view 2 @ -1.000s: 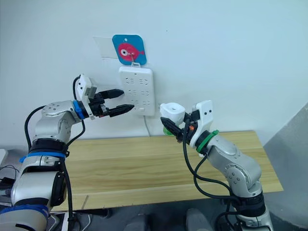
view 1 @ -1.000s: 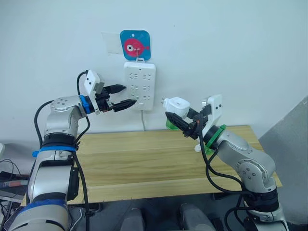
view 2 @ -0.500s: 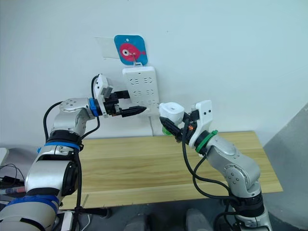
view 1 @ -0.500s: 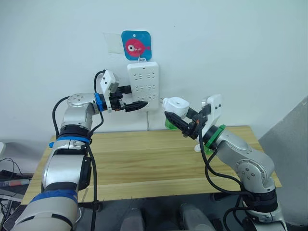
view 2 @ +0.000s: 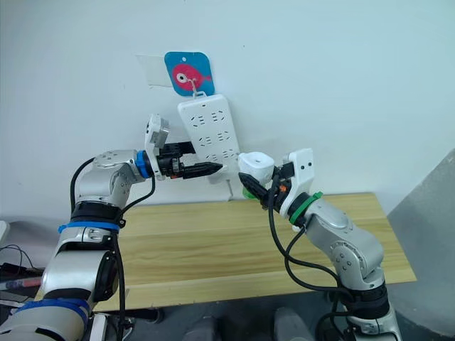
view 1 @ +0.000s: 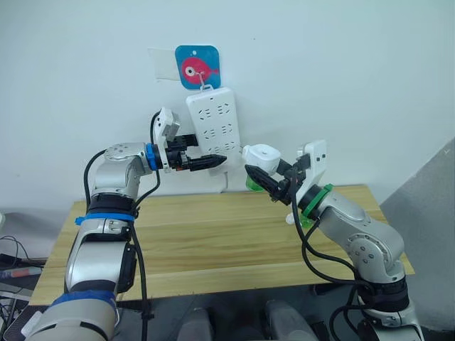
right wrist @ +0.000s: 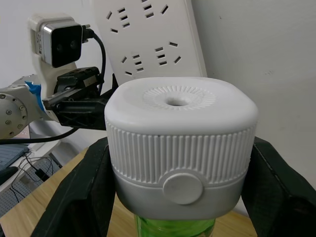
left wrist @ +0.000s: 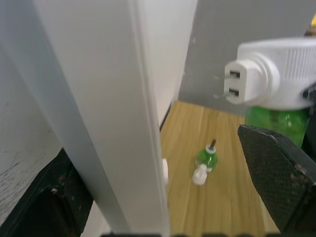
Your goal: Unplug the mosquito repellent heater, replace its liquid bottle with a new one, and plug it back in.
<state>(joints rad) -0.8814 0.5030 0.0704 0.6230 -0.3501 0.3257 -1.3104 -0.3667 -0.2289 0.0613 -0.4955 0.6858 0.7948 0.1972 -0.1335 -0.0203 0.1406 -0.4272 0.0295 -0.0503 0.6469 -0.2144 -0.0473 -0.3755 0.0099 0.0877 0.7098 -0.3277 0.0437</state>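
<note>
The power strip (view 1: 212,130) hung tilted on the wall, with the left end effector (view 1: 216,160) at its lower edge, crowding the sockets there. The heater (view 1: 261,158) in the right end effector (view 1: 264,182) sat just beside, a narrow gap between. The table (view 1: 199,234) lay open save a small bottle (left wrist: 205,160) near its back right.

Both head views look forward and down on the wooden table (view 1: 213,234) and the wall. Each wrist view sits very close, and both share the power strip (right wrist: 148,39) with the head views.
</note>
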